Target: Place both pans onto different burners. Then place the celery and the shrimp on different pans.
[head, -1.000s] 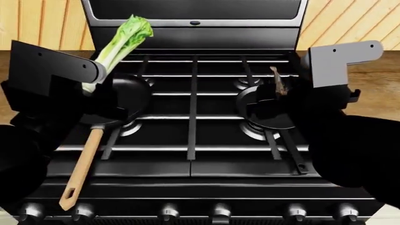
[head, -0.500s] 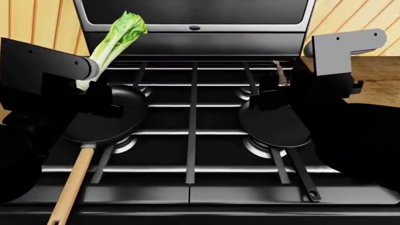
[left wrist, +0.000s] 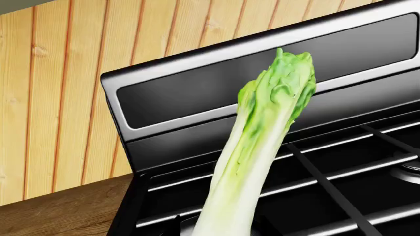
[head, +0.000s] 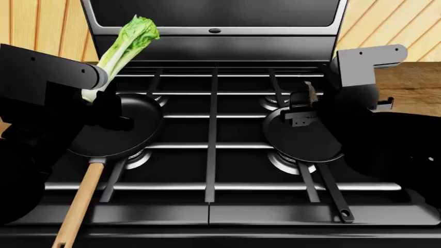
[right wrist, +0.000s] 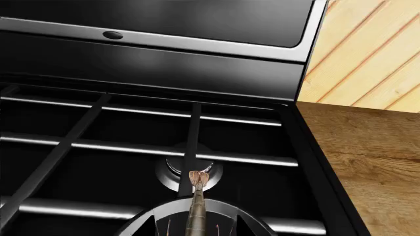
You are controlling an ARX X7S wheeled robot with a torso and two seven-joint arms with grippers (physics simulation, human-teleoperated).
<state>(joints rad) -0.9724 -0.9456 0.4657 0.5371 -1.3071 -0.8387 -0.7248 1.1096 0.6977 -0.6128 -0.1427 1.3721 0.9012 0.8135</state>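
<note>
Two black pans sit on the front burners: the wooden-handled pan (head: 127,129) at front left, the black-handled pan (head: 306,139) at front right. My left gripper (head: 96,106) is shut on the white stalk of the celery (head: 124,49), above that pan's far left edge; the green leaves stick up and away. In the left wrist view the celery (left wrist: 262,137) rises in front of the stove's back panel. My right gripper (head: 303,111) is shut on the small brown shrimp (head: 310,92), above the right pan's far rim. In the right wrist view the shrimp (right wrist: 195,206) hangs over the pan rim (right wrist: 226,210).
The back right burner (head: 272,103) and back left burner (head: 162,98) stand free under the black grates. The front burners' rings (head: 289,163) show below the pans. A wooden counter (head: 406,82) runs to the stove's right. The wooden handle (head: 79,206) and black handle (head: 334,199) point toward me.
The view moved closer to the stove a second ago. In the last half second my right gripper sank slightly toward the right pan with the shrimp. The left gripper and celery barely moved.
</note>
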